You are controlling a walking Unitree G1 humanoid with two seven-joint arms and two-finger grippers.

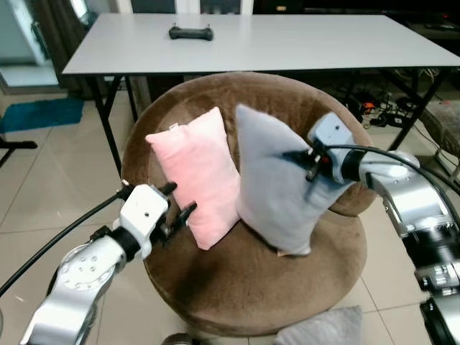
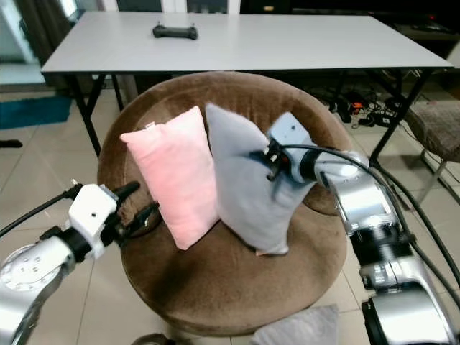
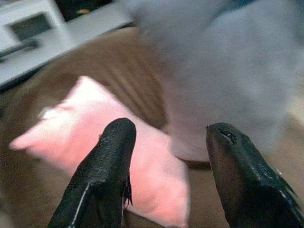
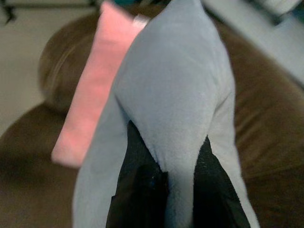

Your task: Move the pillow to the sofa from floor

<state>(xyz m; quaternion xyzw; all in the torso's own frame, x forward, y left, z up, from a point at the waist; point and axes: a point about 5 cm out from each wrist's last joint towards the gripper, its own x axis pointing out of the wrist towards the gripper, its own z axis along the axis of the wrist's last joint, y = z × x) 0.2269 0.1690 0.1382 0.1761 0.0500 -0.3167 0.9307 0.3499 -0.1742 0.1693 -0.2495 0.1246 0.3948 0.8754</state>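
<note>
Left eye view: a round brown plush sofa (image 1: 251,287) stands on a pale tiled floor (image 1: 43,194), with a long grey surface (image 1: 287,39) on black legs close behind its backrest. One small black controller-like object (image 1: 190,32) lies on that surface. Two pillows sit on the seat: one pink rectangular pillow (image 1: 198,176) and one grey fabric pillow (image 1: 277,180), upright and touching, both leaning toward the backrest. A third, grey cushion corner (image 1: 323,329) shows on the floor at the sofa's front edge. The seat's front half is bare. Cables (image 1: 377,111) lie on the floor to the right, a blue mat (image 1: 43,113) to the left.

Right eye view: the right end effector (image 2: 272,164) is at the grey pillow's upper side.

Left wrist view: the left end effector (image 3: 166,175) is spread apart, holding nothing, near the pink pillow's lower edge.

Right wrist view: its fingers (image 4: 142,185) pinch a fold of the grey pillow.
</note>
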